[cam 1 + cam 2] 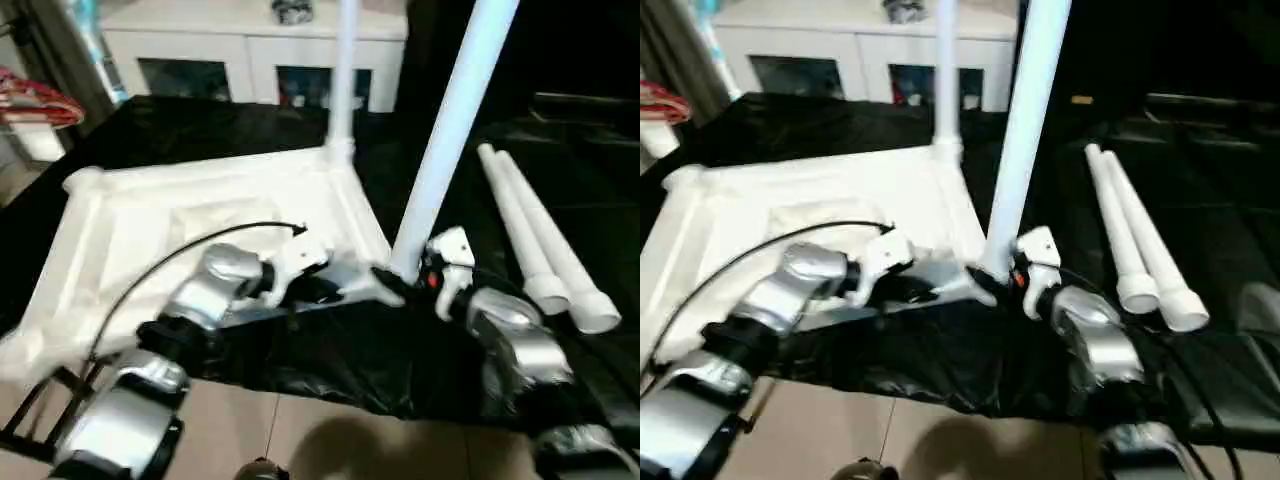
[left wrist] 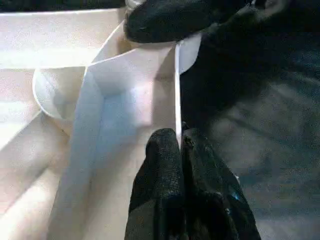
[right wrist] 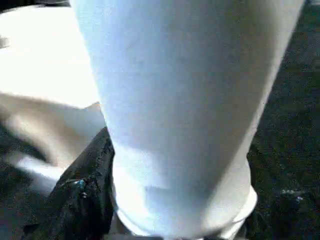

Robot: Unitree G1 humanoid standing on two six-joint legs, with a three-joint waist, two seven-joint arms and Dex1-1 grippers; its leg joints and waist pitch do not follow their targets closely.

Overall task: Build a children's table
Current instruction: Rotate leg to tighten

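Black sheeting point(image 1: 330, 360) over tan floor point(image 1: 300, 440) — left hand point(image 2: 179, 145) pinches tabletop point(image 1: 150, 230), right hand point(image 1: 420, 285) grips leg point(image 1: 450, 130).

tabletop point(image 1: 180, 220) left, two legs point(image 1: 545, 240) right, cabinet point(image 1: 250, 45) seemingly behind

Pinching the thin upright edge wall of the white tabletop point(image 2: 125, 95) between the left gripper point(image 2: 180, 145), beside a rounded corner socket point(image 2: 55, 95).
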